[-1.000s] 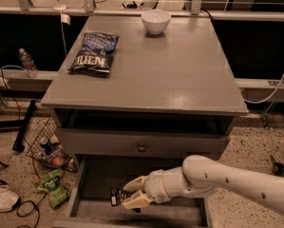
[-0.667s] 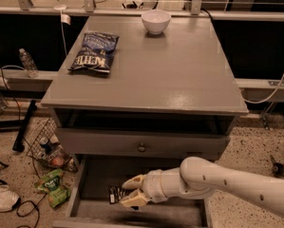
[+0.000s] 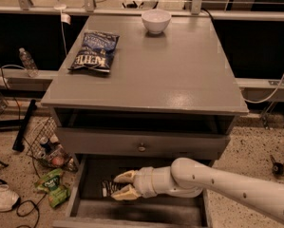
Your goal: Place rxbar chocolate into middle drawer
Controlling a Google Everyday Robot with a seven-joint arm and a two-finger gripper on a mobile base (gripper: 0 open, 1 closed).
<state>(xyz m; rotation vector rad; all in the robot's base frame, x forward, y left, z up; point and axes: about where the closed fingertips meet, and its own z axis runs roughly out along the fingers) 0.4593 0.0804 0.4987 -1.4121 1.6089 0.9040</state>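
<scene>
- Nearest the camera, the wide, shallow grey wooden drawer [image 3: 76,194] stands pulled out at the foot of the cabinet. Its dark floor is exposed so the bar can be put down inside.
- Over that floor, toward the left, is the small flat black snack-bar wrapper with white lettering [image 3: 108,188], the rxbar chocolate. It is still held inside the drawer, so the placing looks all but done.
- The cream two-finger gripper [image 3: 124,185] hangs low in the drawer just right of the bar. Its fingers [image 3: 126,176] are closed and still hold the bar.
- The white, rounded robot arm [image 3: 227,189] comes in from the lower right. Its forearm runs nearly level and points left, slipping beneath the cabinet front to reach the drawer.
- Above it sits the grey drawer front with a small round knob [image 3: 141,147], pushed in.
- On the flat grey cabinet top [image 3: 179,75], the dark blue Kettle chip bag [image 3: 95,51] lies at the left.
- Farthest back, a small white bowl [image 3: 156,20] stands near the rear edge.
</scene>
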